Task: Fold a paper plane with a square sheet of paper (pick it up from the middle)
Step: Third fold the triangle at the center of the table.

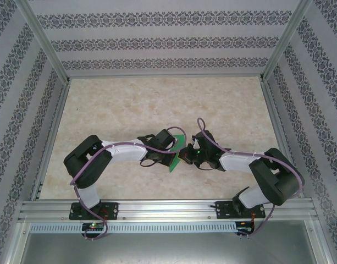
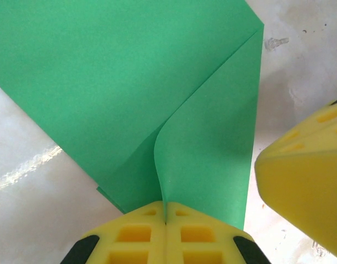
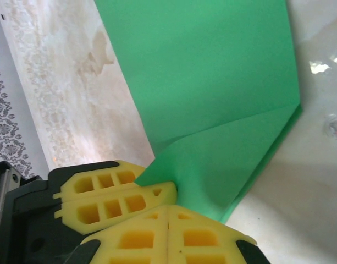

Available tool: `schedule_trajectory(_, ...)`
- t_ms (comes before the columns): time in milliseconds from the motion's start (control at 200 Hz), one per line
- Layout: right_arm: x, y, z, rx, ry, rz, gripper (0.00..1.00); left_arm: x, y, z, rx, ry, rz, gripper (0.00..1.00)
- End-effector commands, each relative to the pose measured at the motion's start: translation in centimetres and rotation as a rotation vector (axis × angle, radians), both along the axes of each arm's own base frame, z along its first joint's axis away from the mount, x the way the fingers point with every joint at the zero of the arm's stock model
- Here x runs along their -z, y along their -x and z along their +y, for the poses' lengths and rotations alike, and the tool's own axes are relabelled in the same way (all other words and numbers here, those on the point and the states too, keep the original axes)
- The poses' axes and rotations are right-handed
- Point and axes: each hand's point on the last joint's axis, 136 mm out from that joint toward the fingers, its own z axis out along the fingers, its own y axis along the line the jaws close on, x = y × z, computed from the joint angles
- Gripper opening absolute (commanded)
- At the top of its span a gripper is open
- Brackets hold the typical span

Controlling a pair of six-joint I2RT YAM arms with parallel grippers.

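The paper (image 2: 130, 82), partly folded with a soft, unpressed flap, sits between the arms at the middle of the worktop (image 1: 157, 104). My left gripper (image 2: 165, 220) has its jaws shut on the flap's lower edge. The right gripper (image 3: 168, 220) is shut too, though whether on paper I can't tell. I judge the sheet light, floppy and easily creased, so I'd pinch gently at edges, close to a corner.
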Motion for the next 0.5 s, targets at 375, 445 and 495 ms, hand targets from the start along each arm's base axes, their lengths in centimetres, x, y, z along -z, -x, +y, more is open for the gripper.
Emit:
schedule_trajectory(375,4.5,0.5,-0.3,0.001,0.113,0.068,0.02,3.6,1.4,3.4,-0.005,-0.169,0.077,0.00)
schedule_trajectory(445,3.9,0.7,-0.4,-0.010,0.109,0.057,0.03,3.6,1.4,3.4,-0.008,-0.169,0.075,0.00)
schedule_trajectory(495,2.8,0.7,-0.1,-0.017,0.088,0.036,0.04,3.7,1.4,3.4,-0.006,-0.171,0.076,0.00)
